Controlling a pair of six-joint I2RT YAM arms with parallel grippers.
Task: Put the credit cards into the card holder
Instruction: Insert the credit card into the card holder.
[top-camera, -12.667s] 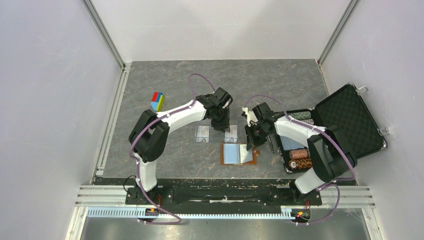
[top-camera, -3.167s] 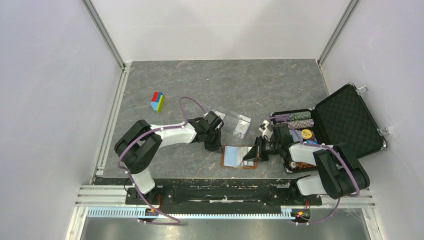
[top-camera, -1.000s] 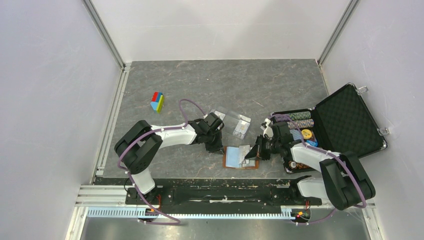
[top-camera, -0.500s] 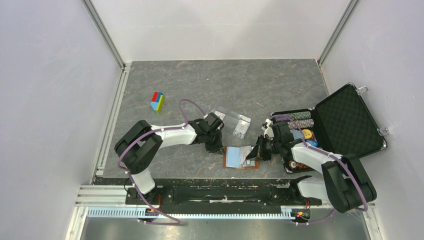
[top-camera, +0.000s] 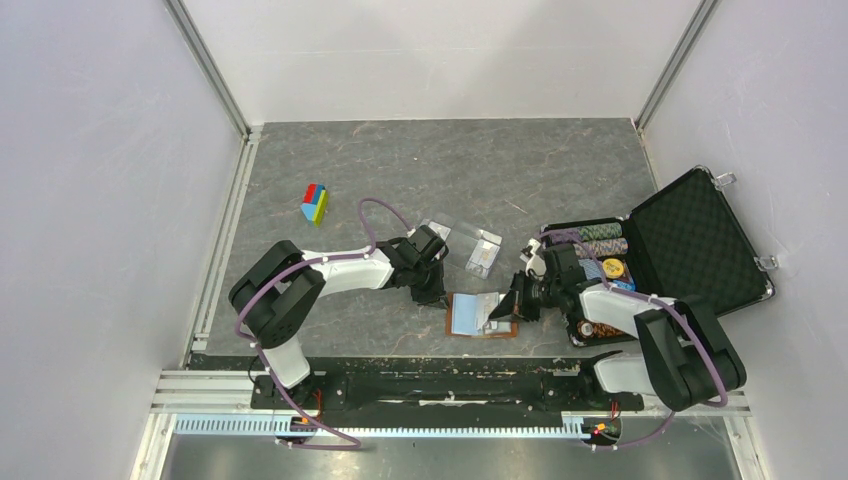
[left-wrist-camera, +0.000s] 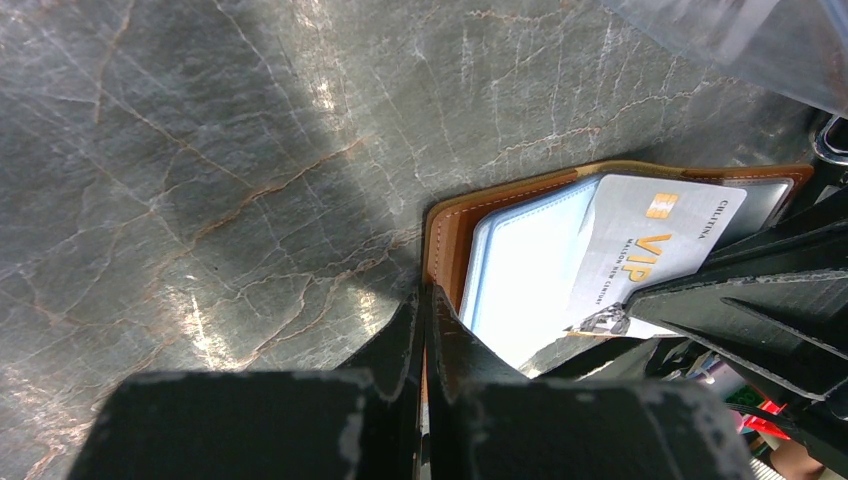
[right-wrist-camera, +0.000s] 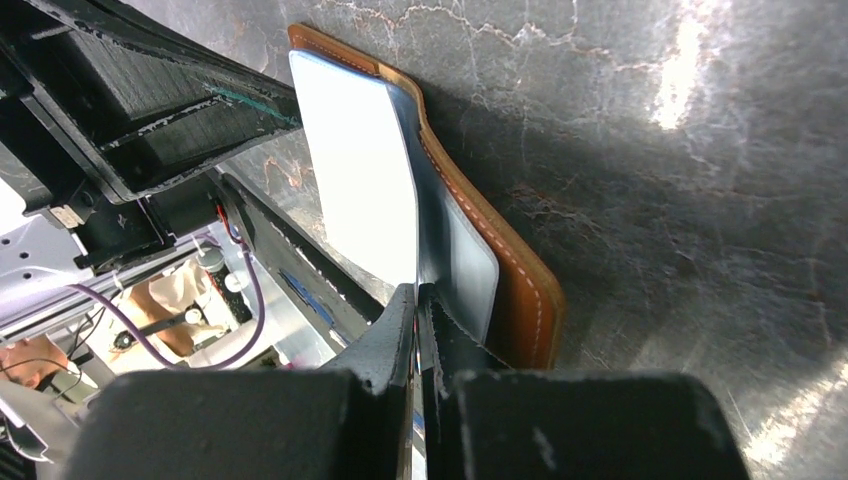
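Between pale walls, a grey veined bench (top-camera: 400, 170) is carrying the open card holder (top-camera: 465, 318) near its front edge, squarely between the two arms. The left gripper (top-camera: 434, 296), jaws closed on nothing, is pressing its tips against the holder's left brown rim and seems to be pinning the leather flat. The right gripper (top-camera: 503, 310) is reaching in from the holder's right side, its jaws closed as well and its tips bearing on a white credit card (left-wrist-camera: 650, 250) marked VIP. Whether they are pinching the card's edge or only pushing on it cannot be told. That card is lying over the holder's right half, overlapping a pale blue panel (left-wrist-camera: 520, 270) that may be a sleeve or another card. Its long axis is running askew to the holder's stitched long edge, with one corner riding up towards the rim. The coming move is likely turning on that angle: the card probably needs squaring with the pocket before being slid across towards the pinning left gripper. The right arm, already on the card, is much the nearer one for the job. A clear plastic tray (top-camera: 472, 248) is sitting just beyond the holder, and an open black case (top-camera: 690, 240) is standing off to the right.
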